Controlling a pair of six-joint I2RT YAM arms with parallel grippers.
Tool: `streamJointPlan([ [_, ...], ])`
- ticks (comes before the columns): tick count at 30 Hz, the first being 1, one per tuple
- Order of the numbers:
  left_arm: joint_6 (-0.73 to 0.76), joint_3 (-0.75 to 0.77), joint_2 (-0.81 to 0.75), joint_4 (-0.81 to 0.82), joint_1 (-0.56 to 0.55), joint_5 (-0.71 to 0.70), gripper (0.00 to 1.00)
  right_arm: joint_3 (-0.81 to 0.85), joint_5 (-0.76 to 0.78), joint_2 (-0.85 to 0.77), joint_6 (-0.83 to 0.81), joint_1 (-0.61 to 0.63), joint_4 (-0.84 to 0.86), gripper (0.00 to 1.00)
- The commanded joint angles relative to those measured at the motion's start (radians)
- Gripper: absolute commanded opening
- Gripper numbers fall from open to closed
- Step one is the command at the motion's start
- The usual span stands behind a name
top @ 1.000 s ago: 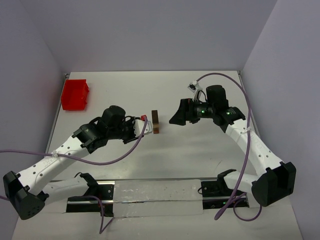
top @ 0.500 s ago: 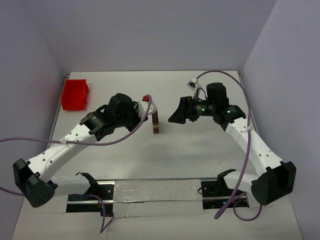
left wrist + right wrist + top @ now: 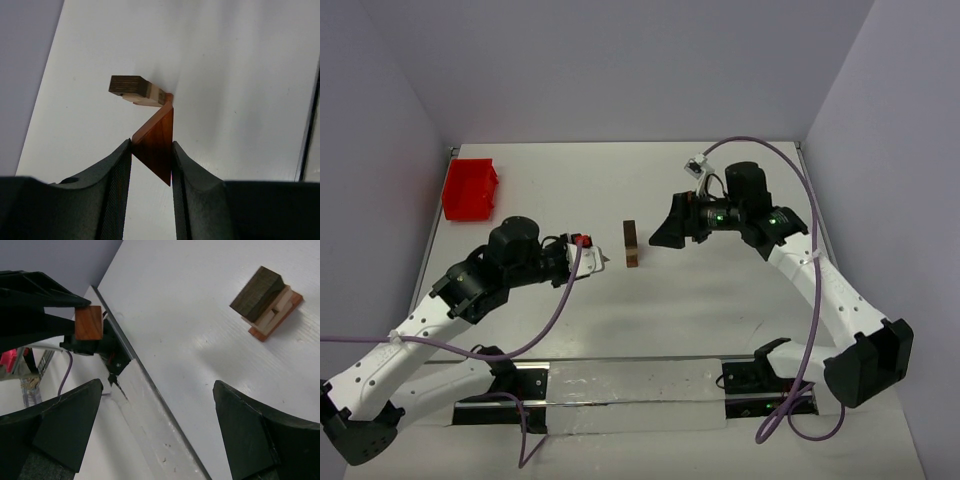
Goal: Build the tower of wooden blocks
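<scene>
The wood block tower [image 3: 631,245] stands mid-table, a narrow stack with a dark brown block on top and a reddish base. It also shows in the left wrist view [image 3: 136,92] and the right wrist view [image 3: 265,302]. My left gripper [image 3: 598,262] is a short way left of the tower, shut on a reddish-brown triangular wedge [image 3: 157,149]. The wedge also shows in the right wrist view [image 3: 89,323]. My right gripper [image 3: 660,235] hovers just right of the tower, open and empty, jaws wide apart [image 3: 156,390].
A red plastic tray [image 3: 470,188] sits at the far left back corner. Grey walls close the table on three sides. A metal rail [image 3: 620,385] with both arm bases runs along the near edge.
My left gripper rose a little and pulled back left from the tower, still holding the wedge. My right gripper edged slightly left. The tower has not moved.
</scene>
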Motion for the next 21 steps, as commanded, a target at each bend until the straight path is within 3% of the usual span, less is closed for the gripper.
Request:
streamJointPlan([
  [1,0.159,-0.032,-0.038,-0.021,-0.016,0.113,0.0,0.086,0.0,0.064,-0.019,0.101,0.002,0.98],
  [10,0.343,-0.037,-0.043,-0.032,-0.029,0.088,0.0,0.148,0.047,0.156,0.01,0.236,0.016,0.96],
  [21,0.344,-0.085,-0.065,0.03,-0.035,0.092,0.0,0.184,0.102,0.215,0.076,0.317,0.079,0.91],
])
